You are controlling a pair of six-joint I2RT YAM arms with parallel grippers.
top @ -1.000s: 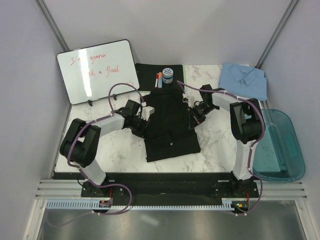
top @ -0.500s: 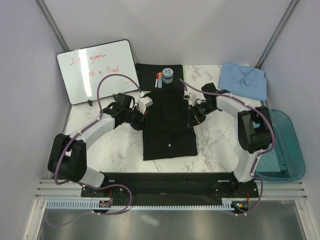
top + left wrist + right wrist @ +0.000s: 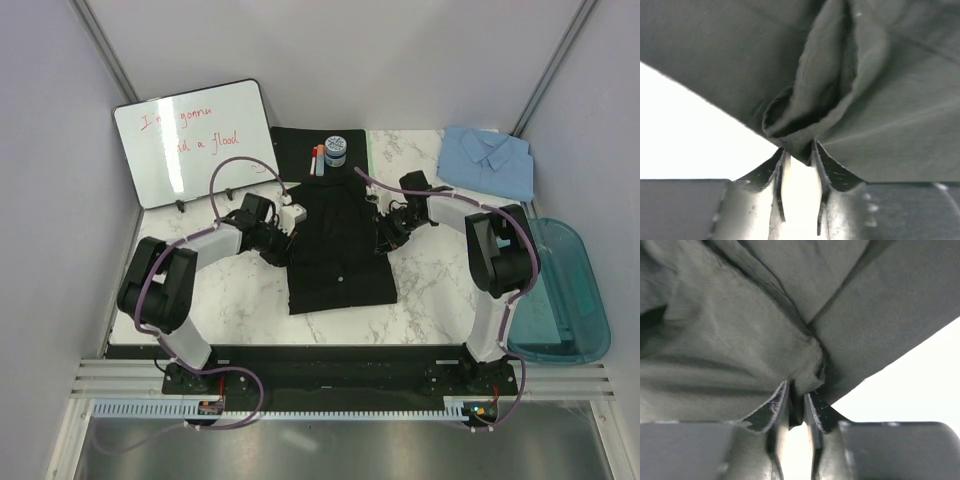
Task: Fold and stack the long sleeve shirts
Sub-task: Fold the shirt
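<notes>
black shirt (image 3: pixel 338 240) folded shorter, left fingers (image 3: pixel 829 169) and right fingers (image 3: pixel 771 411) loosened

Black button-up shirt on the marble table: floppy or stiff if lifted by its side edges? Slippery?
Likely floppy: the black button-up fabric shirt bunches into soft folds at the left gripper and right gripper. Probably sags in the middle unless both sides lift together. May slide easily on the smooth marble table.

black shirt (image 3: pixel 338 255); light blue shirt (image 3: pixel 487 160); white marbled table (image 3: pixel 240 290)
</notes>
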